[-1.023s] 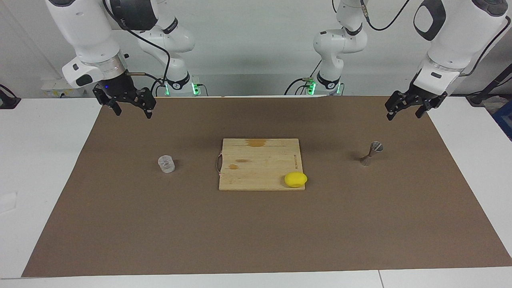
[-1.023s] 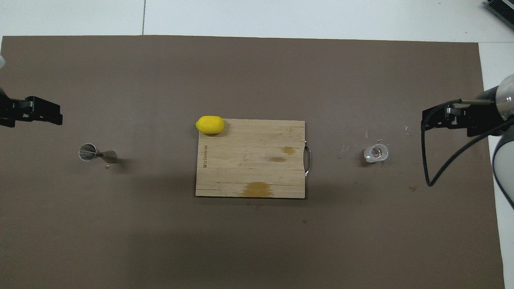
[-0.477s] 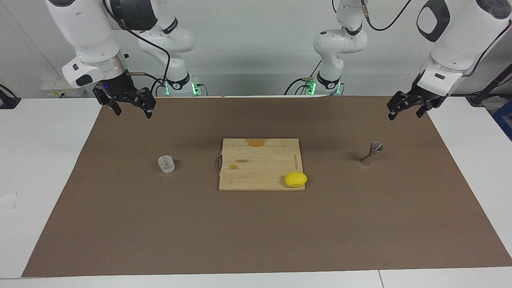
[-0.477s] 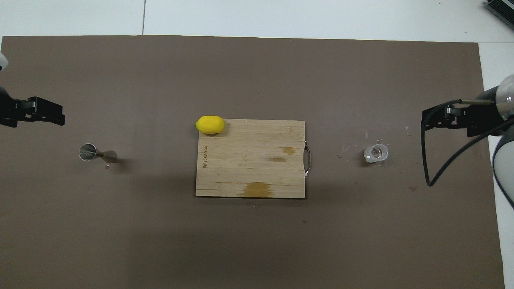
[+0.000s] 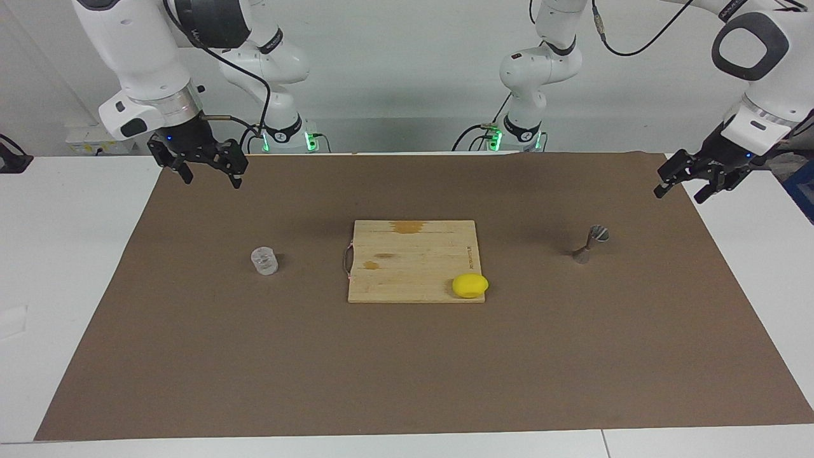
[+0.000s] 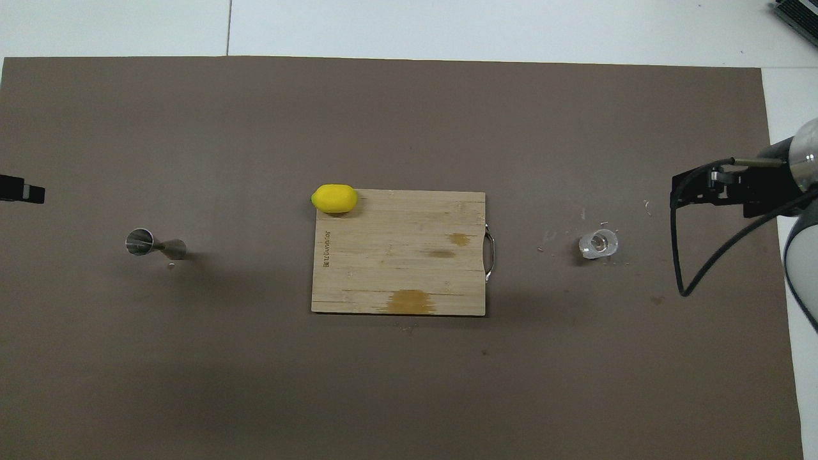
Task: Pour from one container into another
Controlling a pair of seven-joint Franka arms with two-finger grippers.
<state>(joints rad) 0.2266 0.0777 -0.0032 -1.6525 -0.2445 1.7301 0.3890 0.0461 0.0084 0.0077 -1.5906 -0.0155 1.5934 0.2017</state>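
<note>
Brown matting [image 5: 407, 369] covers a white table [image 5: 70, 267], with a pale wall past the arms' bases. Both grippers hang in the air well out from the mat's edge closest to the robots. The right gripper [image 5: 206, 170] is over the mat about midway along its own end, fingers [image 5: 236, 178] spread wide with nothing between them. The left gripper [image 5: 688, 184] hangs over the mat's edge at its end, fingers parted and empty.

Slightly nearer the robots than the left gripper's fingers stands the jigger [image 5: 589, 243], a small silver hourglass of two cones joined at a thin waist, upright on the mat. Slightly nearer the robots than the right gripper's fingers sits the glass tumbler [image 5: 264, 261], squat, clear, with ribbed sides, upright, well apart from the jigger.

Between them lies a wooden cutting board [image 5: 413, 257] with a metal handle toward the tumbler; small printed lettering runs along its jigger-side edge, unreadable. On its farthest corner rests a yellow lemon [image 5: 470, 285].
</note>
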